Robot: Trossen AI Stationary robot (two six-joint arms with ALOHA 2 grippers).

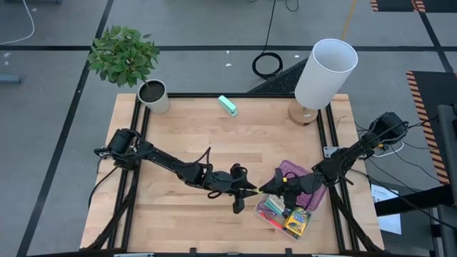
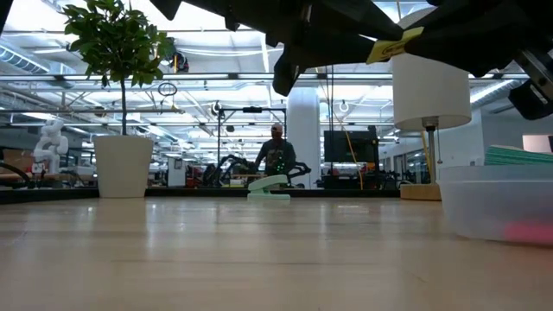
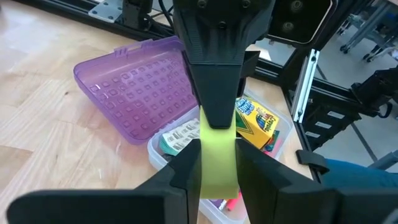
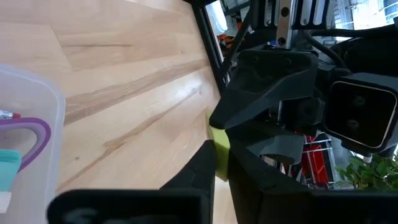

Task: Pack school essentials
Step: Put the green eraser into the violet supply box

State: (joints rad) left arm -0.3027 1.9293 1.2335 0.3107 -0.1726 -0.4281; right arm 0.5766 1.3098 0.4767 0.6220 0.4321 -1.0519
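A small yellow eraser [image 3: 217, 155] hangs in the air between my two grippers, just left of the clear pencil case [image 1: 275, 218]. My left gripper [image 1: 247, 190] and my right gripper [image 1: 267, 188] meet tip to tip, each shut on one end of it. The case holds the green-yellow crayon box [image 3: 255, 121], the purple-handled scissors [image 4: 34, 134] and other stationery. Its purple lid [image 3: 134, 93] lies open, tilted up on the case's far side. My left gripper pinches the eraser's left end [image 3: 217, 177] between its two fingers, coming level from the table's left. The eraser is clear of the table. My right gripper pinches the opposite end [image 4: 219, 148] between its two fingers, coming level from the table's right, facing the left gripper's fingers.
A teal stapler [image 1: 228, 106] lies near the far edge. A potted plant [image 1: 151, 94] stands at the far left corner and a white lamp [image 1: 323, 75] at the far right. Bare wood stretches left of the case and toward the near edge.
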